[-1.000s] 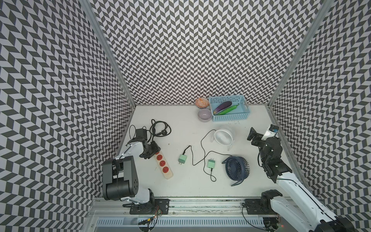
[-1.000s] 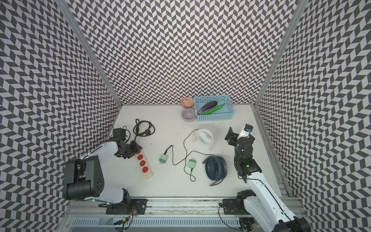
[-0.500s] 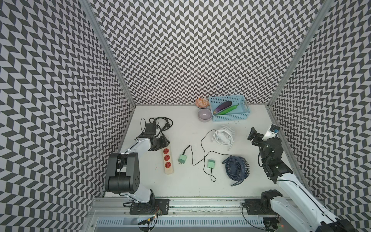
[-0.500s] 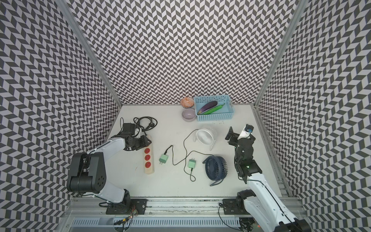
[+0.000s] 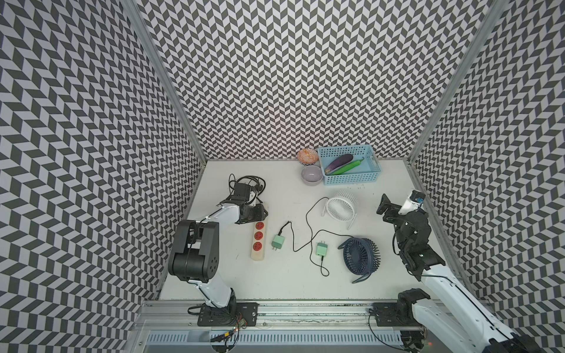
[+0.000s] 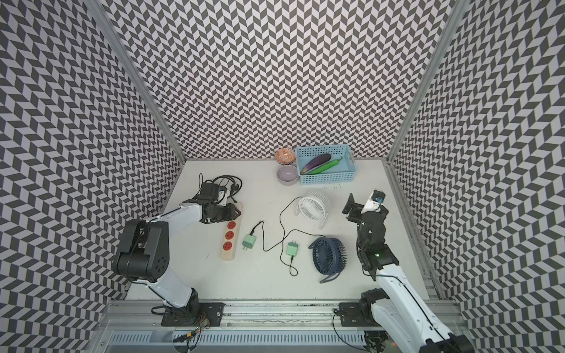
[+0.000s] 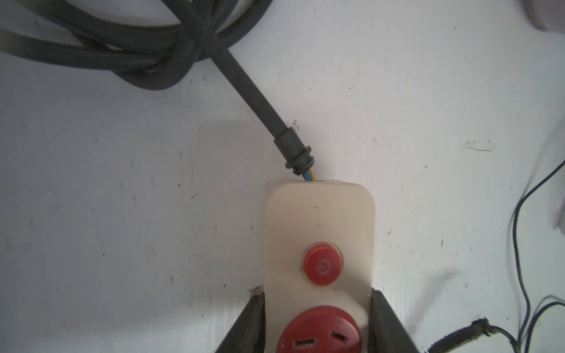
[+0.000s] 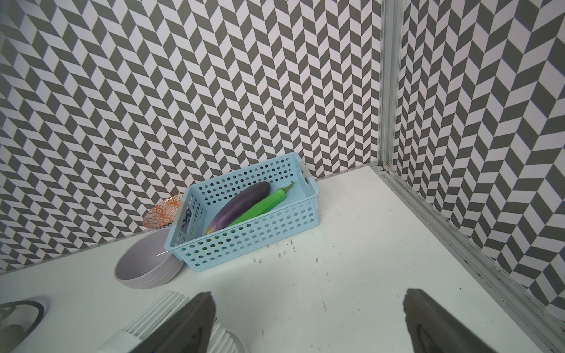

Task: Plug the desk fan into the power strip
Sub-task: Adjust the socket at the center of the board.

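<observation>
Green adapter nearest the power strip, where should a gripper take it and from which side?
Come straight down on the green adapter and pinch its two long side faces. It lies flat on the table, prongs toward the near edge and cable leaving its far end.

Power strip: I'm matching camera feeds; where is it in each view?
Both top views: cream-beige bar-shaped power strip with round red sockets, left of centre.
Left wrist: close up, clamped in the left pincer.
Right wrist: not in it.
Shared landmark: its thick black cord.
</observation>
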